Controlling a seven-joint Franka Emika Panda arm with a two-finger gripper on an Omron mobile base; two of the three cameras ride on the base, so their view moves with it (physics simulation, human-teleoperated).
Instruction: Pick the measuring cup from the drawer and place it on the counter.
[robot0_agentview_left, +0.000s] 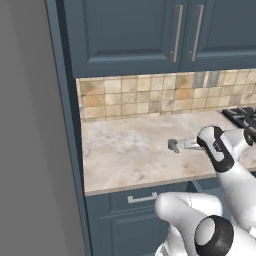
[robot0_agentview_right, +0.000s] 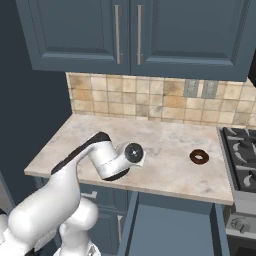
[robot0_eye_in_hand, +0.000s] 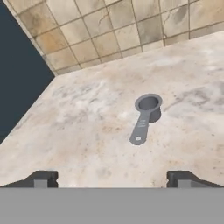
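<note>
The measuring cup (robot0_eye_in_hand: 148, 108), small and dark grey with a flat handle pointing toward me, lies upright on the beige marbled counter (robot0_eye_in_hand: 78, 131). In the left base view the measuring cup (robot0_agentview_left: 174, 145) rests mid-counter (robot0_agentview_left: 125, 155), just left of my hand. My gripper (robot0_eye_in_hand: 112, 180) is open, drawn back from the cup and a little above the stone, with nothing between its fingertips (robot0_eye_in_hand: 43, 178). The drawer (robot0_agentview_right: 170, 225) stands pulled out below the counter's (robot0_agentview_right: 165, 170) front edge. In the right base view my wrist hides the cup.
A brown ring doughnut (robot0_agentview_right: 199, 157) lies on the counter to the right. Black stove grates (robot0_agentview_right: 241, 152) border the counter's right end. A tiled backsplash (robot0_agentview_left: 150, 95) and blue upper cabinets (robot0_agentview_left: 140, 35) close the back. A dark tall panel (robot0_agentview_left: 62, 125) bounds the left.
</note>
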